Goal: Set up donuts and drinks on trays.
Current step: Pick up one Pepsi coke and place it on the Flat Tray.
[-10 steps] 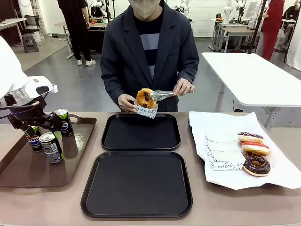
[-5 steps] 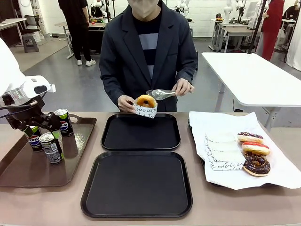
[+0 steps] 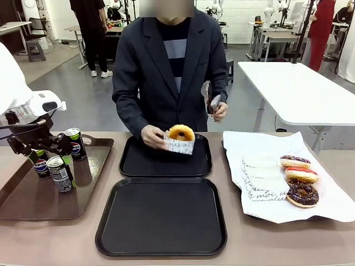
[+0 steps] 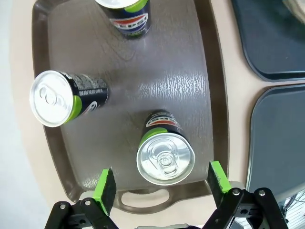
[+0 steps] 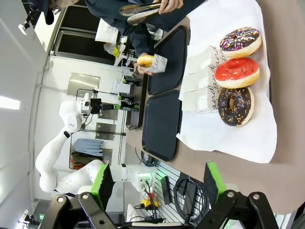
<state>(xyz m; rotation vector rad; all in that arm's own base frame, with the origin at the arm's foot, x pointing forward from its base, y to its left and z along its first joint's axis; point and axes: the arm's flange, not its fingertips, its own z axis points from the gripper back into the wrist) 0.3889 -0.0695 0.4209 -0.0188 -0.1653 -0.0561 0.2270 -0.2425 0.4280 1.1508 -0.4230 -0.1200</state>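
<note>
Golden-brown ring donut in white paper sleeve [image 3: 181,134] is being held by person's hand [image 3: 151,136] over far black rounded-square plastic tray [image 3: 166,163] (sleeve sparing fingers). Left gripper [image 4: 162,180], fingers apart, is straddling slim dark silver-topped can [image 4: 166,159] on brown tray [image 4: 190,71], seemingly for grasping. Right gripper [image 5: 157,182] is hanging apart, idle.

pepsi logo on can [image 3: 75,146], script lettering on sleeves [image 3: 265,187]

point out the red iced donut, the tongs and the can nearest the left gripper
red iced donut [image 3: 301,174], front view, on the icing
tongs [image 3: 207,91], front view, on the metal scoop end
can [image 4: 166,159], left wrist view, on its silver top
</note>
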